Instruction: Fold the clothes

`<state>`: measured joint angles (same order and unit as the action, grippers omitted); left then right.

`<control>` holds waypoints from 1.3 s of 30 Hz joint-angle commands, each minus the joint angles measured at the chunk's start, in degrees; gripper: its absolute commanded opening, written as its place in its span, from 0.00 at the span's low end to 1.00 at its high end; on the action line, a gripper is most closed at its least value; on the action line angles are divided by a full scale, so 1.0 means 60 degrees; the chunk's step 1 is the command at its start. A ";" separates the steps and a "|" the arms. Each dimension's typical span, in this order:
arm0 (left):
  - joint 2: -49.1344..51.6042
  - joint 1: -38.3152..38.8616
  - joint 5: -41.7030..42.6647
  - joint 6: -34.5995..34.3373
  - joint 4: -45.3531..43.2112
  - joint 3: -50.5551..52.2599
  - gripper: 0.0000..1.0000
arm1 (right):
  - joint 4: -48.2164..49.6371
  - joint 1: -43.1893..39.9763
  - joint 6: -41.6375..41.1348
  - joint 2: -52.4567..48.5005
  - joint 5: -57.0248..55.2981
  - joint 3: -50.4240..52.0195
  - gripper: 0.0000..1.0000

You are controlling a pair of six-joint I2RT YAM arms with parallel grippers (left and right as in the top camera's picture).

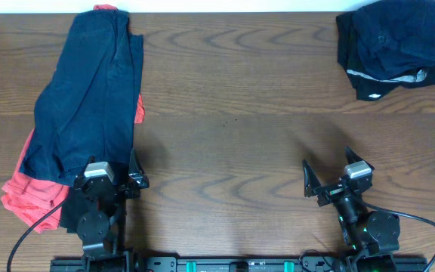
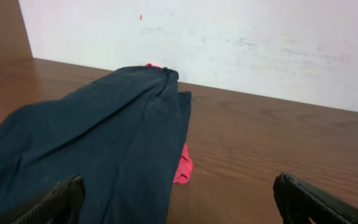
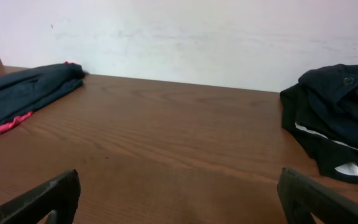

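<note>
A dark navy garment (image 1: pixel 89 98) lies spread lengthwise at the table's left, on top of a red garment (image 1: pixel 29 193) that sticks out at its lower left and right edges. Both also show in the left wrist view: navy (image 2: pixel 86 143), red (image 2: pixel 184 168). A crumpled black garment (image 1: pixel 387 45) with a grey-white lining sits at the far right and shows in the right wrist view (image 3: pixel 337 121). My left gripper (image 1: pixel 112 177) is open at the navy garment's near end, holding nothing (image 2: pixel 182 202). My right gripper (image 1: pixel 337 177) is open and empty over bare wood (image 3: pixel 179 199).
The wooden table (image 1: pixel 232 128) spans the view between the two piles. A white wall (image 3: pixel 185 37) stands behind the far edge. The arm bases and cables sit at the near edge.
</note>
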<state>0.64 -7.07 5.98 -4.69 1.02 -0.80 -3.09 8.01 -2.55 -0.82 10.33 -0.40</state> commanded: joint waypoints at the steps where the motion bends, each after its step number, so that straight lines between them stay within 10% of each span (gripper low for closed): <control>1: -0.0069 -0.0051 0.0175 -0.0084 0.0419 0.0095 0.98 | -0.0033 -0.0018 -0.0025 0.0073 0.0036 0.0015 0.99; 39: -0.0069 -0.0051 0.0186 -0.0477 0.0284 0.0095 0.98 | 0.0783 -0.0022 0.0466 0.0073 -0.1486 0.0015 0.99</control>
<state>0.64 -7.07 5.98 -5.04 0.86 -0.80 0.25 8.01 -0.75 -0.84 4.40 -0.40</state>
